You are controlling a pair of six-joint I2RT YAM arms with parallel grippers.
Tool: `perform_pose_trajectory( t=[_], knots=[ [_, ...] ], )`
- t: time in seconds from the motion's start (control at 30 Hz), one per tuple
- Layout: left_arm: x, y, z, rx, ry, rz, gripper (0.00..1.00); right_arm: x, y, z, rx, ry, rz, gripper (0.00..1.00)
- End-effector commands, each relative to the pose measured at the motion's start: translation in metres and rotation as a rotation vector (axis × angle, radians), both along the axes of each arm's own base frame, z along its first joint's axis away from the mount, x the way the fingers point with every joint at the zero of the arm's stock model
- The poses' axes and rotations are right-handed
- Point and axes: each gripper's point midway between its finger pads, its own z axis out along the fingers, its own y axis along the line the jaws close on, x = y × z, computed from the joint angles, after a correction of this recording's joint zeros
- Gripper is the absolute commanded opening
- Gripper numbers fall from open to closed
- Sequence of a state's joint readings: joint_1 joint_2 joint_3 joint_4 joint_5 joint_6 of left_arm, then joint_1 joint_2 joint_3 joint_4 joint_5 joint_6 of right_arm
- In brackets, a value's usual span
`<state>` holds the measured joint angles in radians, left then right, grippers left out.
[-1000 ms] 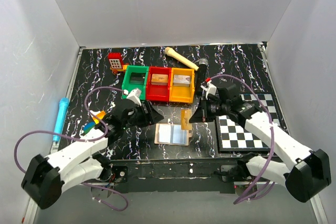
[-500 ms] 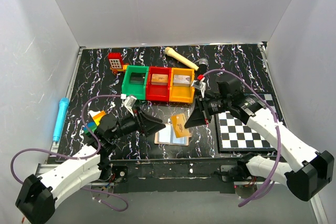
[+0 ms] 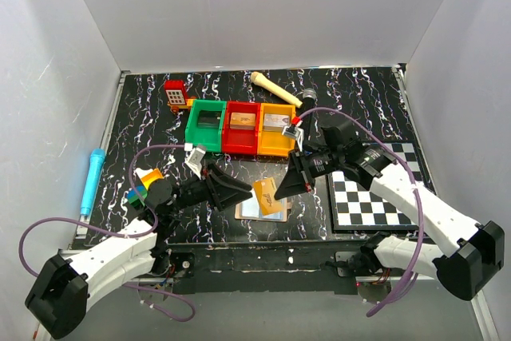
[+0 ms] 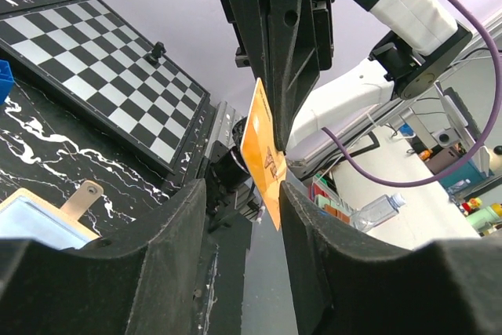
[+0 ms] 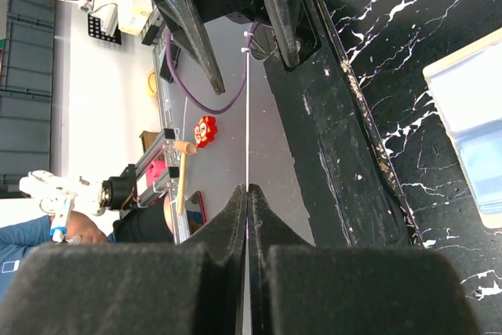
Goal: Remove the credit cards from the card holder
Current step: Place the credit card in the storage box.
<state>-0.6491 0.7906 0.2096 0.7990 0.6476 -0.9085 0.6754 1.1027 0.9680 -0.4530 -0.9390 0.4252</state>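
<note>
The card holder [image 3: 262, 208] lies open on the marbled table, pale blue inside; one corner of it shows in the left wrist view [image 4: 31, 223] and part of it in the right wrist view [image 5: 471, 107]. My right gripper [image 3: 281, 185] is shut on an orange credit card [image 3: 266, 192] and holds it in the air above the holder. That card [image 5: 247, 115] appears edge-on as a thin line between my right gripper's [image 5: 248, 190] pads. My left gripper [image 3: 239, 191] faces it, open. The card's [image 4: 263, 147] lower corner hangs between my left gripper's [image 4: 243, 194] fingers, close to the right one.
Green [image 3: 206, 124], red [image 3: 242, 127] and yellow [image 3: 276, 128] bins stand in a row behind the holder. A checkered board [image 3: 371, 191] lies under the right arm. A blue microphone [image 3: 91, 180] sits at the left edge, coloured blocks [image 3: 144, 183] by the left arm.
The right arm brought the card up and left, over the holder. The left arm swung right to meet it, and its jaws have narrowed around the card's corner.
</note>
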Motion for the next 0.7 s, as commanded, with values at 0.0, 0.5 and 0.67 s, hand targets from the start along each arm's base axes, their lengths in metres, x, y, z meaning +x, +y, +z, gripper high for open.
perform_pose_trajectory(
  t=[0.0, 0.5, 0.67],
  knots=[
    [-0.005, 0.002, 0.002, -0.027, -0.010, -0.018, 0.39, 0.009, 0.011, 0.022, 0.057, -0.055, -0.004, 0.01],
    [-0.013, -0.006, -0.007, -0.012, 0.018, -0.058, 0.31, 0.010, 0.018, 0.025, 0.055, -0.050, 0.014, 0.01],
    [-0.014, -0.008, -0.005, -0.016, 0.014, -0.062, 0.32, 0.009, 0.018, 0.023, 0.047, -0.043, 0.018, 0.01]
  ],
)
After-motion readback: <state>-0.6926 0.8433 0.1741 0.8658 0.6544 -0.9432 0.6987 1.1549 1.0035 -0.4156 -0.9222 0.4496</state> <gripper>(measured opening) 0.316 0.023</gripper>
